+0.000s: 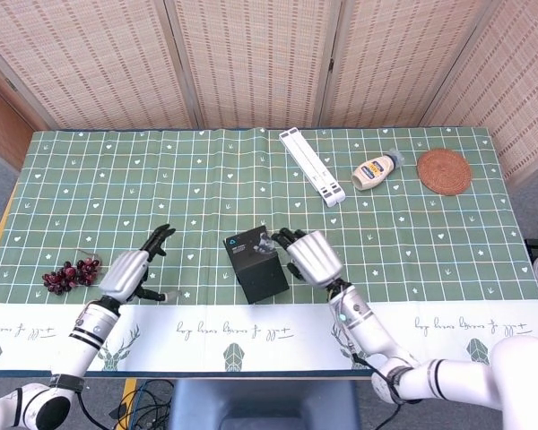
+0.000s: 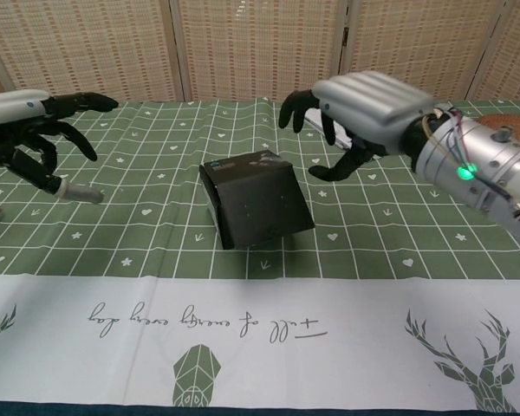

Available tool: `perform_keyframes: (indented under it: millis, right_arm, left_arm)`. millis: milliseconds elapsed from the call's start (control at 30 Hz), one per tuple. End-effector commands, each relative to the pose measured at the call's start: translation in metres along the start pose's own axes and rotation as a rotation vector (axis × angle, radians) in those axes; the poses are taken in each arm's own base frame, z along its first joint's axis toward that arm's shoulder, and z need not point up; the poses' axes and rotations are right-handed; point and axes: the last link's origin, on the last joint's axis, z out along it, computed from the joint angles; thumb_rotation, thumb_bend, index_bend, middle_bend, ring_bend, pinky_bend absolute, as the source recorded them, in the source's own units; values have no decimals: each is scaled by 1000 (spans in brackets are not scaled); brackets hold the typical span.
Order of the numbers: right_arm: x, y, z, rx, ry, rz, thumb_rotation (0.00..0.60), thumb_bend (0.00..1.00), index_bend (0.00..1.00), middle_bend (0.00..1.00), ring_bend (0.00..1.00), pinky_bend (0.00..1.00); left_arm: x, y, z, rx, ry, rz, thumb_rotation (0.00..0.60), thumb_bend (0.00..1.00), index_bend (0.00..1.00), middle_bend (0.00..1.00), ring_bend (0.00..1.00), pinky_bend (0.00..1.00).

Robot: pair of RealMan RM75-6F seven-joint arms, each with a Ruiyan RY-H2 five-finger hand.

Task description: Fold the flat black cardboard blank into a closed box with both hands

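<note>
Hands hover empty on either side of a finished-looking black box [image 1: 255,266] that sits near the front edge of a green checked table [image 1: 412,269]. The right hand [image 1: 311,256] hangs just beside the box with fingers spread and curved, touching nothing; the left hand [image 1: 128,272] floats well apart from it, fingers loosely fanned, also holding nothing. Trouble looks most likely from the box itself: it appears tilted in the chest view, and a careless brush from the right hand could tip it or spring a flap open, though whether every flap is tucked cannot be told. Around it lie a long white folded stand [image 1: 313,166], a woven round coaster [image 1: 444,171], a lying squeeze bottle [image 1: 377,170] and a bunch of dark grapes [image 1: 70,274], the grapes close beside the left hand.
</note>
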Motion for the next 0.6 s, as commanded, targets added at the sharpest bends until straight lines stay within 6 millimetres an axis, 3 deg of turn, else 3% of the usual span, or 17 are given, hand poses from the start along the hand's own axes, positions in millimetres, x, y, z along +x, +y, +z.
perform_keyframes:
  millis: [33, 167, 333, 600]
  right_arm:
    - [24, 37, -37, -84, 4, 6, 600, 311, 245, 297, 448, 733]
    - [39, 70, -75, -164, -31, 25, 600, 314, 245, 297, 364, 628]
    - [45, 104, -128, -272, -23, 63, 600, 317, 244, 299, 345, 577]
    - [44, 131, -187, -370, 32, 107, 600, 317, 245, 299, 337, 562]
  left_arm:
    - [13, -24, -9, 55, 115, 89, 600, 76, 0, 0, 265, 579]
    - [25, -45, -24, 116, 195, 149, 600, 76, 26, 0, 263, 554]
    - [33, -62, -54, 171, 281, 248, 600, 75, 78, 2, 256, 506]
    - [32, -74, -97, 234, 349, 334, 600, 75, 98, 23, 247, 474]
